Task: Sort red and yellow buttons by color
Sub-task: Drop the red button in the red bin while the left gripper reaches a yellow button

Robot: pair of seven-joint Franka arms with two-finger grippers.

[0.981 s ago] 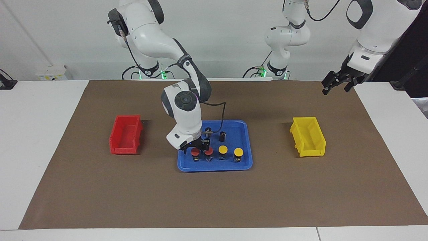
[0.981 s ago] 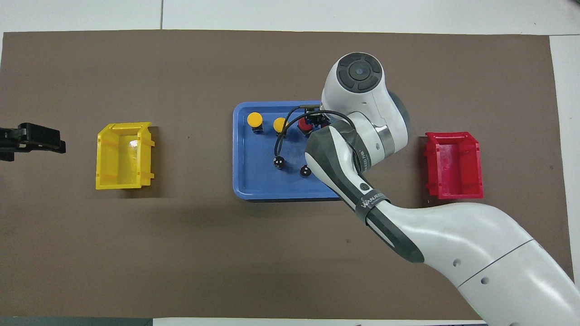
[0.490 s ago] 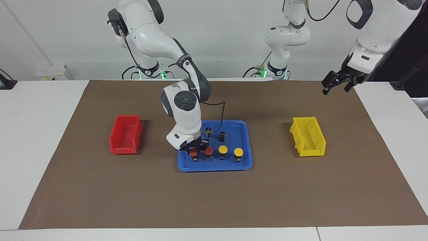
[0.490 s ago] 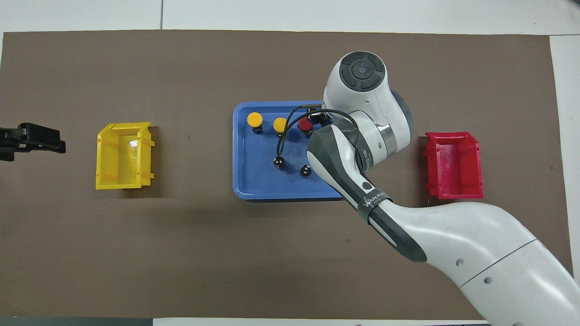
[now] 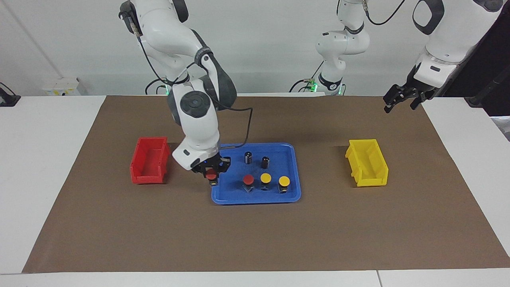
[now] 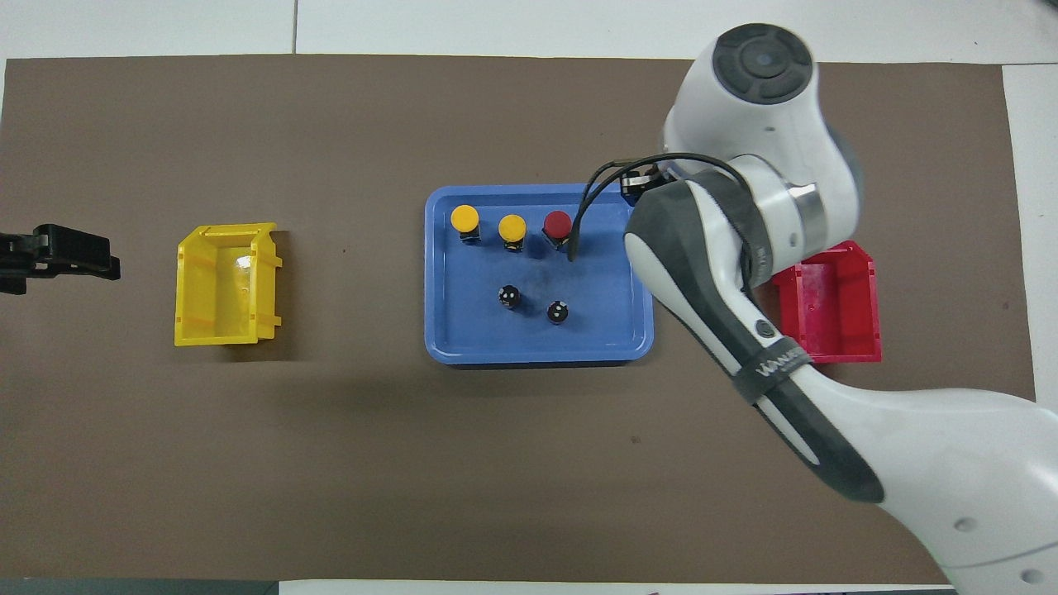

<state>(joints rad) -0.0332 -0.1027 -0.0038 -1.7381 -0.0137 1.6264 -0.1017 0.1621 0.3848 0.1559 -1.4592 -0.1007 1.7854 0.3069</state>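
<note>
The jaws of the right gripper (image 5: 211,174) are pinched on a red button (image 5: 211,175), which is held clear of the blue tray (image 5: 293,190), over the tray's edge at the right arm's end. The step in hand is judged to be the carry to the red bin (image 5: 149,160), which stands on the brown mat (image 5: 255,239) just beside the tray toward that same end. For this to be done well, the grip should be kept firm and the button kept high enough to pass the bin's wall; the release is best made only once the button is well inside the rim and low, so that it is not bounced out. The held button is seen as a round, flat red cap on a short dark body, and it looks light and rigid; in the overhead view it is hidden under the arm. Three buttons are left standing in a row in the tray: a second red button (image 5: 248,179) and, beside it toward the left arm's end, two yellow buttons (image 5: 265,177) (image 5: 283,181), with two black cylinders (image 5: 248,157) (image 5: 265,162) nearer the robots. The yellow bin (image 5: 368,163) stands well apart toward the left arm's end. The left gripper (image 5: 402,97) is held waiting, its jaws spread, over the middle of the mat's edge at the left arm's end, with nothing in it.
</note>
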